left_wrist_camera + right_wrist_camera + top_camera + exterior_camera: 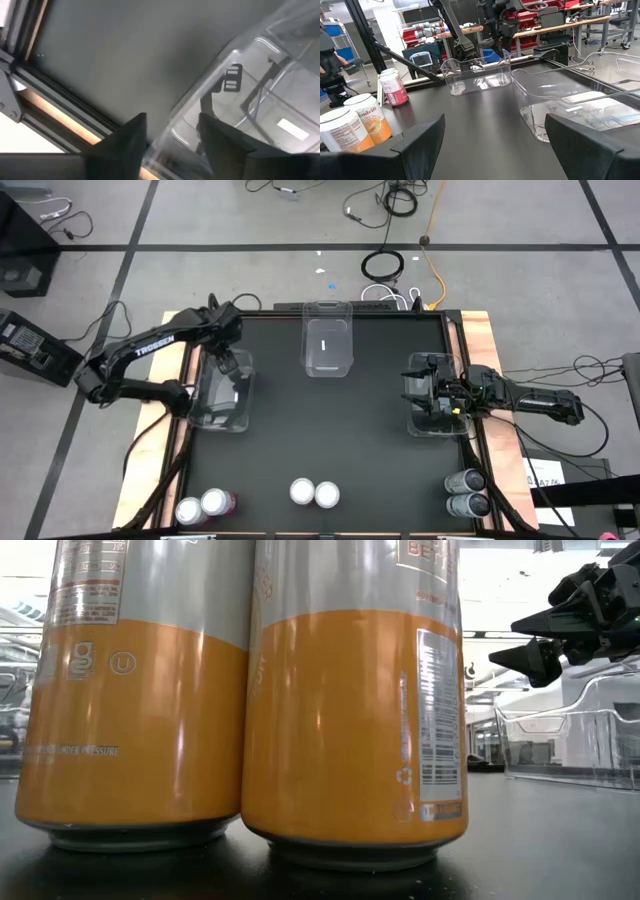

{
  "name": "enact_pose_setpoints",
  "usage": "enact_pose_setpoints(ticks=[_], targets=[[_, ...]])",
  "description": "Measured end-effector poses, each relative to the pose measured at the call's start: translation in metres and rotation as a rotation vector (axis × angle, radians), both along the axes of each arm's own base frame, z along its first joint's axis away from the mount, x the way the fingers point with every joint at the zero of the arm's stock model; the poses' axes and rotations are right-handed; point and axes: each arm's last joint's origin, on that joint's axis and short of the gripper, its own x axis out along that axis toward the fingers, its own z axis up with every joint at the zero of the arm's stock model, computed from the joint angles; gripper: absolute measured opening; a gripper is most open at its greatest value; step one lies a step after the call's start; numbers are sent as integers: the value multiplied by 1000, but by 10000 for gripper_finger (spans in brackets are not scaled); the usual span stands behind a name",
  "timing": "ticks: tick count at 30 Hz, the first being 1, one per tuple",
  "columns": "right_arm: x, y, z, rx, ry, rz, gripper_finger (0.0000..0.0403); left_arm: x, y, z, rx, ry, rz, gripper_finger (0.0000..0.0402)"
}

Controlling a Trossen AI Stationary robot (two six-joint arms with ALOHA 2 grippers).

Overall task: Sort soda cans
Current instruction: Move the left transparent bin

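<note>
you have three clear bins on the table [330,440]: a left bin [222,395], a middle bin [329,340] and a right bin [437,402], none holding a can. all six cans stand in pairs along the near edge, well apart from both sets of fingers: pink cans [203,506], orange cans [314,493], grey cans [464,492]. the left gripper [172,132] hangs over its bin's rim, fingers closing on it; the right gripper [495,132] hovers over the right bin, fingers spread wide. sorting looks not yet begun. next, you likely need to lift the left bin.
</note>
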Motion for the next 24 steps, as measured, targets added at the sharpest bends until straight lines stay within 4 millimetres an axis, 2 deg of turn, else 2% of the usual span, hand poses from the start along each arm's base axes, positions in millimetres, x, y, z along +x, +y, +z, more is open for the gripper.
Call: enact_pose_setpoints(ticks=[10,13,18,24], targets=[[0,0,0,0,0,-1,336,2,1,-3,-21,11,3,15],[0,0,0,0,0,0,336,3,3,-3,-5,-22,59,14],[0,0,0,0,1,0,336,7,0,-2,-44,-60,38,12],[0,0,0,0,0,0,336,20,-1,15,-31,-134,-43,8]])
